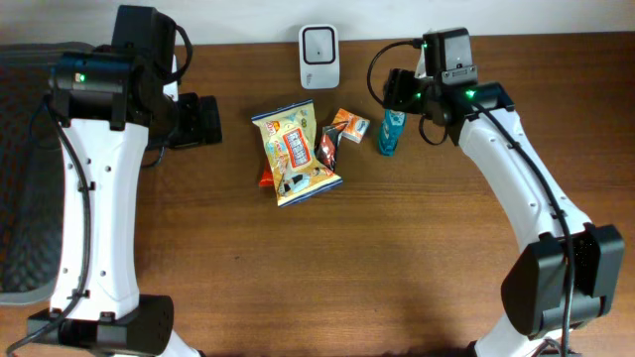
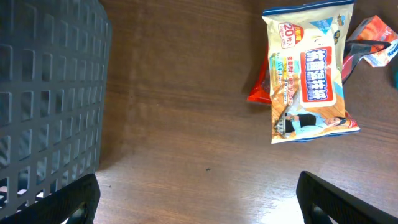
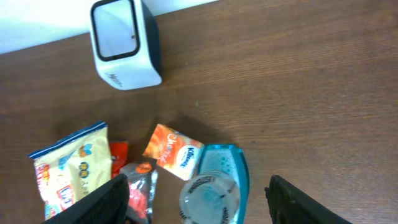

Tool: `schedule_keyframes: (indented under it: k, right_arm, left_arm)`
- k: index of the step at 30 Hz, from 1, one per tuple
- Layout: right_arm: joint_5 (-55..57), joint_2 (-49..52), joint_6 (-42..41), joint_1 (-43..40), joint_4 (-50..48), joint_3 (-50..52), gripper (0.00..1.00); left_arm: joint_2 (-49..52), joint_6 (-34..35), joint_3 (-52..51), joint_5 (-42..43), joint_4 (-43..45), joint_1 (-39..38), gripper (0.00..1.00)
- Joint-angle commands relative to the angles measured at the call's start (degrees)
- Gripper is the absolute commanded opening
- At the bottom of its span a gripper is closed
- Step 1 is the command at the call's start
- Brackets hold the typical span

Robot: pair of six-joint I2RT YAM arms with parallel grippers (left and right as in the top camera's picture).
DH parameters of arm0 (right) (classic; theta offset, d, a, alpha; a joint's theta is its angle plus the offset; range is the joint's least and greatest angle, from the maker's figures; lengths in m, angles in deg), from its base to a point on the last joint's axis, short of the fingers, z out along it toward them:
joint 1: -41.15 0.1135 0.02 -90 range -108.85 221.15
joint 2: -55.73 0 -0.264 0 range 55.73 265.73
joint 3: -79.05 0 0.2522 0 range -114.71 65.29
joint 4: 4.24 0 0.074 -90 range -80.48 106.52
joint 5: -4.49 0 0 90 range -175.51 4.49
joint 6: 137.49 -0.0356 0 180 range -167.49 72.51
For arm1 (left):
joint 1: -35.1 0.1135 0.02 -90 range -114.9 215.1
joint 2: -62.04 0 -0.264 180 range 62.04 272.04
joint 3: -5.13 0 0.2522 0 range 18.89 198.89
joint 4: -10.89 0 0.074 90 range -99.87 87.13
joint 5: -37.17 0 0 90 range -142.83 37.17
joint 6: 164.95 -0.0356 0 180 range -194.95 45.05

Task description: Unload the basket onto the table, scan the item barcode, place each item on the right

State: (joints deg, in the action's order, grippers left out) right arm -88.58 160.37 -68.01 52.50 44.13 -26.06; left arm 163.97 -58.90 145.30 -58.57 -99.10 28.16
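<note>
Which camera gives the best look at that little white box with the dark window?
The right wrist view: the white box fills more of the picture, window and side both clear. The overhead view shows it small, from the front. The left wrist view misses it.

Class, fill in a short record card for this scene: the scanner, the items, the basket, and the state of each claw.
Scanner: white, upright, at the far edge of the table
Items: yellow pack, orange tissue pack, red-black packet, teal bottle
Basket: black mesh, on the left arm's side
Left claw: open, above bare wood, holding nothing
Right claw: open, astride the teal bottle, gaps on both sides
</note>
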Motion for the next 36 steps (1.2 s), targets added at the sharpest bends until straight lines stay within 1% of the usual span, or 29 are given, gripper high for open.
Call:
schedule_keyframes:
  k: [1,2,4,6,10,12,15,16,17,23,27,34,36]
  right_arm:
    - [1.62,2.73,0.74,0.31,0.02,-1.01,0.7]
    - [1.64,3.32,0.74,0.31,0.0,-1.01,0.7]
    - [1.62,4.35,0.72,0.31,0.0,-1.01,0.6]
    - [1.66,5.38,0.72,0.24,0.22,-1.01,0.59]
    - [8.15,5.46,0.72,-0.07,0.72,-1.01,0.54]
    - [8.28,5.46,0.74,-0.46,1.31,-1.01,0.5]
    - [8.28,5.46,0.74,-1.68,2.54,-1.01,0.49]
    - [8.26,5.46,0.74,-2.12,3.15,-1.01,0.44]
    - [8.24,5.46,0.74,-2.45,3.43,-0.87,0.42]
    - [8.13,5.51,0.76,-4.42,5.7,-0.68,0.43]
    - [8.28,5.53,1.4,-7.56,6.78,0.42,0.43]
    - [8.44,5.53,2.25,-11.02,6.49,5.22,0.44]
    - [10.54,5.6,2.23,-11.76,5.97,7.21,0.43]
  left_arm:
    - [-0.33,0.42,-0.07,0.57,0.09,0.35,0.99]
    - [-0.33,0.39,-0.07,0.57,0.09,0.35,0.99]
    - [-0.33,0.42,-0.07,0.57,0.09,0.35,0.99]
    - [-0.33,0.42,-0.07,0.57,0.09,0.35,0.99]
    - [-0.33,0.39,-0.07,0.57,0.09,0.35,0.99]
    - [-0.33,0.39,-0.07,0.57,0.09,0.35,0.99]
    - [-0.33,0.39,-0.07,0.57,0.09,0.35,0.99]
    - [-0.33,0.39,-0.07,0.57,0.09,0.35,0.99]
    - [-0.33,0.42,-0.07,0.57,0.09,0.35,0.99]
    - [-0.33,0.39,-0.07,0.57,0.09,0.35,0.99]
    - [-0.33,0.39,-0.07,0.57,0.09,0.35,0.99]
    - [-0.33,0.42,-0.07,0.57,0.09,0.35,0.99]
    - [-0.33,0.39,-0.07,0.57,0.09,0.35,0.99]
